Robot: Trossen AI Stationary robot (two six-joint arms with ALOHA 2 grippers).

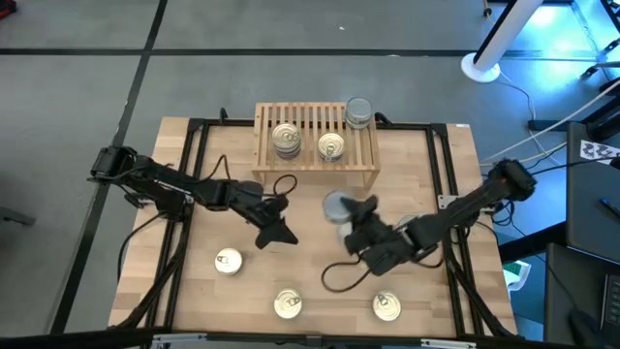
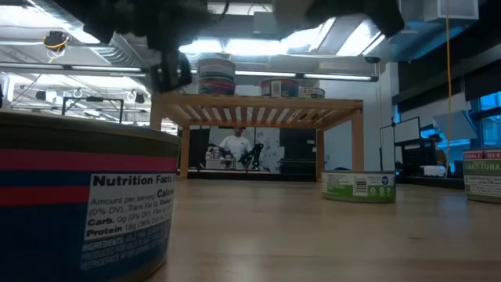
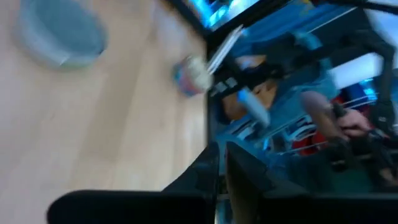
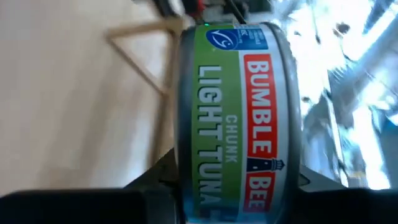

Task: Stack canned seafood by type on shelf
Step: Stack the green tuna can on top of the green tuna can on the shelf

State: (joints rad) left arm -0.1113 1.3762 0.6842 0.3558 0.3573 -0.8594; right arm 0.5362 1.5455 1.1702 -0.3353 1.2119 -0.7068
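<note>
shelf (image 1: 315, 145) at table's (image 1: 426, 184) rear, three tins on it, three tins in front

left gripper (image 1: 281, 233) closed, right gripper (image 1: 351, 209) clamped (raised)

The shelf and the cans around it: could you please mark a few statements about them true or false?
1. The right gripper holds a green-label Bumble Bee chunk light tuna can. True.
2. The shelf carries no cans. False: two gold-lid cans and one silver-grey-lid can sit on it.
3. Three gold-lid cans lie on the table in front of the arms. True.
4. The left gripper grips a can. False: its fingers are shut on nothing.
5. The held can rests on the shelf. False: it is in front of the shelf.
</note>
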